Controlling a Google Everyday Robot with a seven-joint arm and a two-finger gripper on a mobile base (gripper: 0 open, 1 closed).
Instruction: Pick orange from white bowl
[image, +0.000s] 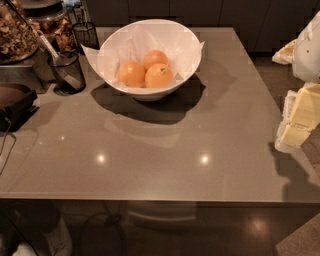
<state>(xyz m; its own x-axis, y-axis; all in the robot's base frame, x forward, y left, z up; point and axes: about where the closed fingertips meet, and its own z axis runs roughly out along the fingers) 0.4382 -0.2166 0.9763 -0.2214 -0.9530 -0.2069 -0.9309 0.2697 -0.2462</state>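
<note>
Three oranges lie in the white bowl, which stands at the back middle of the grey table and is lined with white paper. One orange is at the front right, one at the front left, and one behind them. My gripper, white and pale yellow, hangs at the right edge of the view beside the table's right side. It is far to the right of the bowl, in front of it, and holds nothing that I can see.
Two black mesh cups stand left of the bowl, the nearer one holding a utensil. Glass jars of snacks sit at the back left. A dark device lies at the left edge. The table's front edge runs across the bottom.
</note>
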